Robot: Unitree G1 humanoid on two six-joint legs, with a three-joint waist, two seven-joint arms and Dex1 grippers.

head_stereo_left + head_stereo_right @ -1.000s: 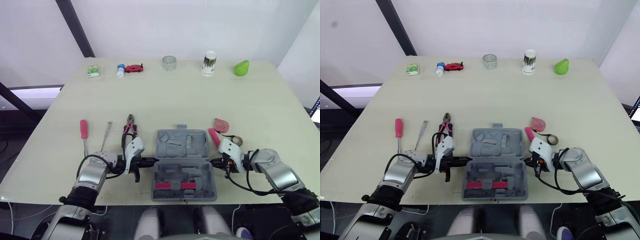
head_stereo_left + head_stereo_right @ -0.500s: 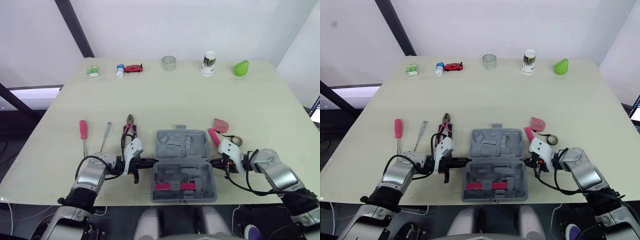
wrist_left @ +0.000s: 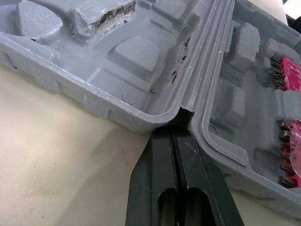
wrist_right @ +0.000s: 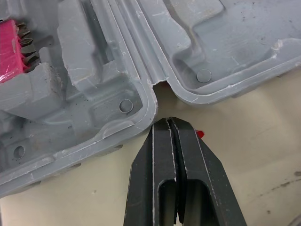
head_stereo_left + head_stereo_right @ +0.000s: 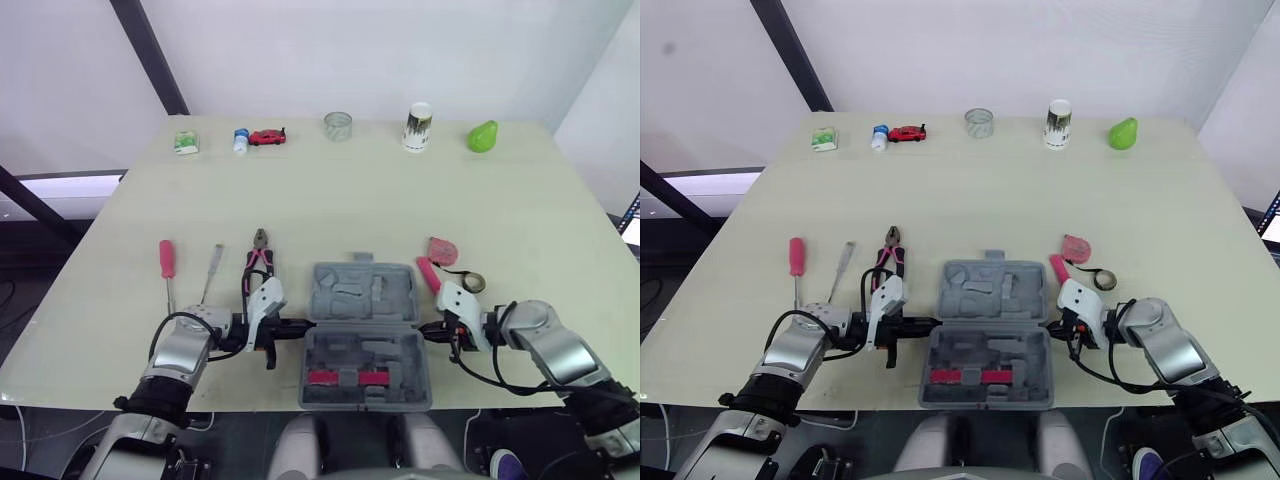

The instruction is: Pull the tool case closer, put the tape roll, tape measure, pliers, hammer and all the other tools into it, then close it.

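Note:
The grey tool case [image 5: 365,335] lies open near the table's front edge, with pink bit holders [image 5: 345,377] in its near half. My left gripper [image 5: 303,326] is shut, its tips pressed into the hinge notch on the case's left side [image 3: 175,129]. My right gripper [image 5: 425,328] is shut too, its tips just short of the right hinge notch [image 4: 168,120]. Pliers [image 5: 258,255], a pink-handled screwdriver [image 5: 167,262] and a pale-handled screwdriver [image 5: 212,268] lie left of the case. A pink hammer handle [image 5: 428,272], pink tape measure [image 5: 443,249] and tape roll [image 5: 472,282] lie to its right.
Along the far edge stand a green-white box [image 5: 186,143], a small bottle [image 5: 241,139], a red toy car [image 5: 267,136], a clear cup [image 5: 338,125], a white cup [image 5: 419,126] and a green pear [image 5: 483,136]. The case's near side reaches the front table edge.
The case has slid a little toward the front edge, with both shut grippers moving along at its hinge ends. The loose tools have stayed put.

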